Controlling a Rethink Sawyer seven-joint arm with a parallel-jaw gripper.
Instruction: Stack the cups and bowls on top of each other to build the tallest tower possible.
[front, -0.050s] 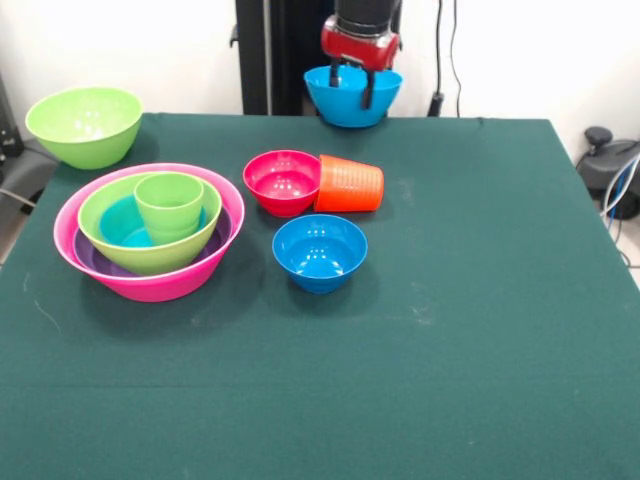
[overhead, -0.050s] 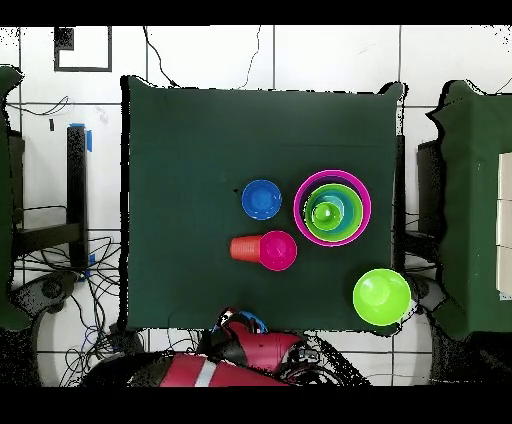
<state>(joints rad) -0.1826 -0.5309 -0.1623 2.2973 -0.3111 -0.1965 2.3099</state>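
My gripper (front, -0.050s: 352, 88) hangs over the table's far edge, shut on the rim of a large blue bowl (front, -0.050s: 350, 108) held in the air. In the overhead view the gripper (overhead, -0.050s: 240, 322) and a sliver of that blue bowl (overhead, -0.050s: 253, 322) show at the table's bottom edge. A huge pink bowl (front, -0.050s: 150, 275) (overhead, -0.050s: 362, 195) holds a nest of a purple bowl (front, -0.050s: 92, 262), a lime-green bowl (front, -0.050s: 150, 255), a teal bowl (front, -0.050s: 120, 225) and an upright lime-green cup (front, -0.050s: 170, 205) (overhead, -0.050s: 325, 213). An orange cup (front, -0.050s: 352, 184) (overhead, -0.050s: 243, 248) lies on its side against a small pink bowl (front, -0.050s: 283, 181) (overhead, -0.050s: 277, 250). A small blue bowl (front, -0.050s: 320, 251) (overhead, -0.050s: 261, 199) stands in front.
A second lime-green bowl (front, -0.050s: 85, 124) (overhead, -0.050s: 381, 296) stands alone at the table's far left corner in the front view. The green cloth (front, -0.050s: 480, 330) covers the whole table. Cables and chairs lie beyond the table's edges.
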